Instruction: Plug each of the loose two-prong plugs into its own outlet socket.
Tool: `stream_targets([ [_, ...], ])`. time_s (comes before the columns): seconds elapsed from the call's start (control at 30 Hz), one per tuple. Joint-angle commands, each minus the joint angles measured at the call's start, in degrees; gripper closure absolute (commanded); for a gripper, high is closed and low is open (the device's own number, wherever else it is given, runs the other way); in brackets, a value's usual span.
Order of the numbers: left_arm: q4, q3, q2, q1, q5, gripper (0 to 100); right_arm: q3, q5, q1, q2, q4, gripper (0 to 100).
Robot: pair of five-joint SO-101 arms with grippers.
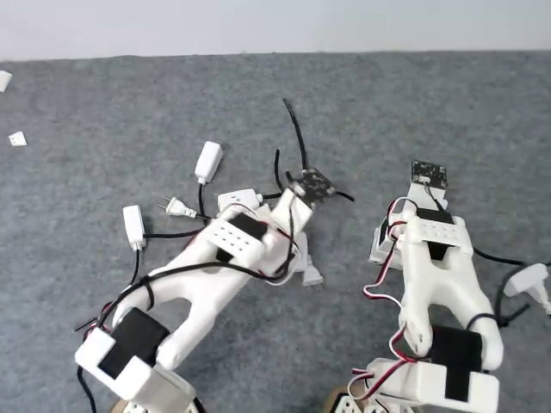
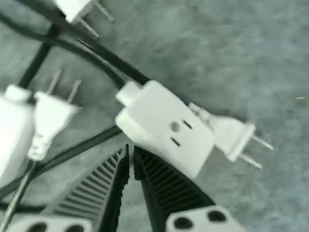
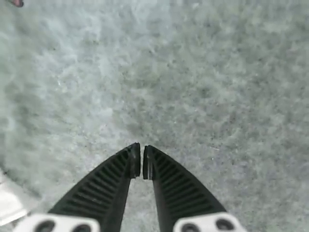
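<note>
By my reading no plug is seated yet, so the whole job is still ahead. The left jaws are pressed together and pinch nothing. The white outlet socket [image 2: 164,128] lies on the grey desk [image 2: 251,58] just beyond their tips, with both slots empty. Right beside that socket, a loose plug [image 2: 231,135] lies with both prongs bare. To one side of the left jaws a second plug [image 2: 50,113] also shows bare prongs. Farther ahead a third plug [image 2: 77,7] does too, and black cords [image 2: 96,53] cross between them.

From above, a far socket block [image 1: 208,162] and a side socket block [image 1: 133,225] lie apart from the left jaws. A pronged plug [image 1: 178,206] lies between them, joined to neither.

The right jaws are likewise pressed together and empty, above bare desk, well apart from the cluster. What looks like another plug [image 1: 529,284] lies well to the right of them. Every pairing still seems to be left.
</note>
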State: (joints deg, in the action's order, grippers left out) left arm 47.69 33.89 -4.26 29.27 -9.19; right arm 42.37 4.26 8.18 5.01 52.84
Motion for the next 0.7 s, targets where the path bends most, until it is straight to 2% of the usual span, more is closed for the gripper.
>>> stream_targets([
  [0.0,-3.8,-0.9,3.0,4.5,-0.4,99,-4.2,-0.6,0.2,-0.6,0.1,99.0],
  [0.33,-14.0,-1.1,2.5,6.0,-0.3,99,-4.6,-0.6,0.5,-1.3,0.3,99.0],
  [0.53,-24.3,-1.0,2.1,6.0,-0.2,99,-4.6,-2.1,0.5,-1.3,0.6,99.0],
  [0.67,-24.5,-4.1,-3.8,6.0,-0.2,99,-4.6,-2.1,0.9,-1.3,0.6,99.0],
])
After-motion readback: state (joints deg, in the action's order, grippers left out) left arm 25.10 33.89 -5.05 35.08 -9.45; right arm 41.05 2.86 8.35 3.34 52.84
